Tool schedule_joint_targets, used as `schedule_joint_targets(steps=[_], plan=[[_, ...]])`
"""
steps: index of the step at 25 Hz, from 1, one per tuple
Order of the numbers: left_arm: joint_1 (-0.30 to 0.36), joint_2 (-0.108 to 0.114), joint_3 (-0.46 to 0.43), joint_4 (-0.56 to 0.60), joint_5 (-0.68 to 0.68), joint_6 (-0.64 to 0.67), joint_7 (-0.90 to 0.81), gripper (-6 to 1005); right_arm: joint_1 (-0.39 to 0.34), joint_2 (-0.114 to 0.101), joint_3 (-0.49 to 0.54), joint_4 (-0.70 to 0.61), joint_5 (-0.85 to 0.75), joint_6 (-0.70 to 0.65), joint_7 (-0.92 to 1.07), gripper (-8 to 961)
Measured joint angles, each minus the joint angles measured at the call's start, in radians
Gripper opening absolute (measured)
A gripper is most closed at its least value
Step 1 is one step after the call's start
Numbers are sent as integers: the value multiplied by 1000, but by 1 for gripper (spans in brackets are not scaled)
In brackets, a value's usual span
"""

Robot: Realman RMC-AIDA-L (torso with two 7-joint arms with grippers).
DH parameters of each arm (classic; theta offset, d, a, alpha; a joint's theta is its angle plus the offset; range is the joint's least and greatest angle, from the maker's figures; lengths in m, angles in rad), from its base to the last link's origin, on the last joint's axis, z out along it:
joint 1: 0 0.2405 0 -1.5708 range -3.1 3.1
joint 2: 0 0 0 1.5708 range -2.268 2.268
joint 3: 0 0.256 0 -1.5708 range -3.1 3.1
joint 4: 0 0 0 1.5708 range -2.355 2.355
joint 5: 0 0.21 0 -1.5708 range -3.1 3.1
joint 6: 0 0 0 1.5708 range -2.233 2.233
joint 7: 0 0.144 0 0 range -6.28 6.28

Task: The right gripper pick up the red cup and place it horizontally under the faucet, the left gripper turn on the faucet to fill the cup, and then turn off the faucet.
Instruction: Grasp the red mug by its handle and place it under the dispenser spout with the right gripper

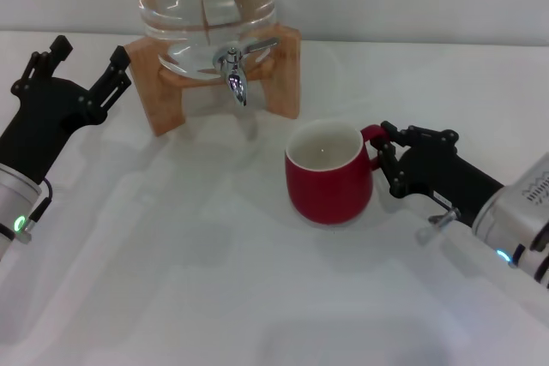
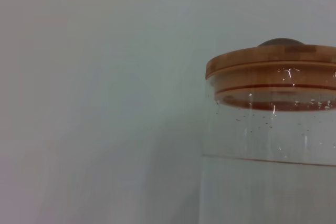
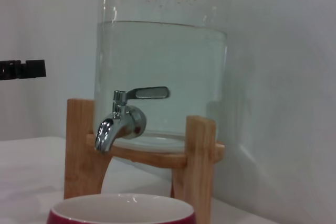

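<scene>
The red cup (image 1: 330,176) is held just above the white table, in front of and to the right of the faucet (image 1: 234,72). Its white inside looks empty. My right gripper (image 1: 388,159) is at the cup's right side, nearly closed, with its prongs either side of the red handle (image 1: 372,134). The right wrist view shows the cup's rim (image 3: 121,212) close below the faucet (image 3: 118,123), whose lever points sideways. My left gripper (image 1: 90,53) is open and empty, off the table to the left of the jar's stand.
The clear water jar (image 1: 202,6) rests on a wooden stand (image 1: 159,92) at the back of the table (image 1: 197,280). The left wrist view shows only the jar's upper part (image 2: 268,182) and wooden lid (image 2: 270,59).
</scene>
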Motion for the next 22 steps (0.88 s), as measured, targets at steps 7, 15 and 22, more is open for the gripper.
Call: schedule_joint_targets(steps=[7, 15, 22], plan=[[0, -1, 0, -4, 0, -4, 0, 880, 42, 1, -1, 13, 0, 35, 8, 132], [0, -3, 0, -14, 0, -11, 0, 880, 73, 3, -10, 36, 0, 73, 9, 133], [0, -3, 0, -14, 0, -11, 0, 880, 100, 6, -16, 47, 0, 118, 9, 133]])
